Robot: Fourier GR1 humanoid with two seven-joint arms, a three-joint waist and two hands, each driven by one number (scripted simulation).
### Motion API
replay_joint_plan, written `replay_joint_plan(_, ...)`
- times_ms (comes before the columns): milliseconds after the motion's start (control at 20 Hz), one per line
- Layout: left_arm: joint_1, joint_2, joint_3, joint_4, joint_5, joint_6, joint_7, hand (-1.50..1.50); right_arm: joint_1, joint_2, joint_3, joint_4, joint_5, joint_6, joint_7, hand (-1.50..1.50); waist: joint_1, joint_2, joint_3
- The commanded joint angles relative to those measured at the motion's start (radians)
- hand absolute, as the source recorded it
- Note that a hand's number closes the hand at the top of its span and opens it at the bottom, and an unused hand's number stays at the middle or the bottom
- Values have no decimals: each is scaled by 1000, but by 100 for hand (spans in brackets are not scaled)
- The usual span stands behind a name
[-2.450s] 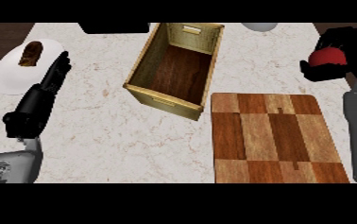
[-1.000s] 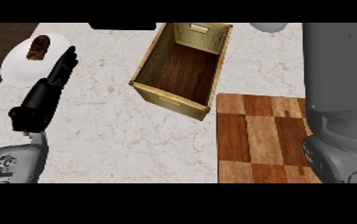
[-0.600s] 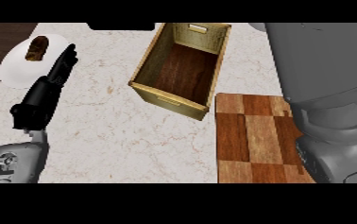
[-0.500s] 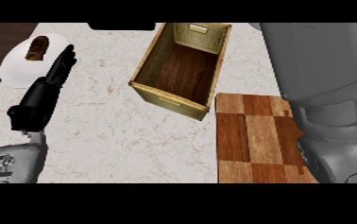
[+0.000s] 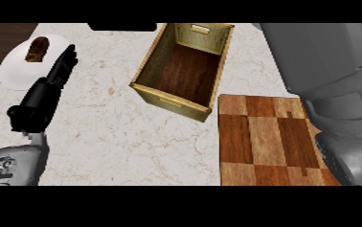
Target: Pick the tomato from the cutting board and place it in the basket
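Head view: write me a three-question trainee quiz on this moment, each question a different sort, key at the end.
1. True or false: the tomato lies inside the basket.
2. Multiple choice: where does the left hand show? A) over the cutting board B) at the view's left, fingers straight, beside the white plate C) inside the basket
3. Fill in: the big grey shape along the view's right edge, overlapping the cutting board's right side, is the robot's right ____.

Key
1. False: the basket's wooden floor is bare and no tomato shows anywhere.
2. B
3. forearm; its hand is out of view.
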Motion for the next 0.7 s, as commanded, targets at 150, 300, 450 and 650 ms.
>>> replay_joint_plan(150, 43, -6, 1, 9, -20, 5, -56, 0, 20, 40, -46, 13, -68, 32, 2, -150, -5, -2, 0)
replay_joint_plan(300, -14, -9, 4, 12, -9, 2, -3, 0, -45, 42, -89, 66, -87, -11, 12, -150, 1, 1, 0)
replay_joint_plan(450, -21, -13, 5, 39, -19, 9, -26, 0, 3, 61, -101, -2, -76, -145, -12, -150, -3, 2, 0)
replay_joint_plan(650, -41, 8, 23, 52, -2, -11, -6, 0, 13, 78, -209, -45, -112, -356, 7, -150, -6, 3, 1)
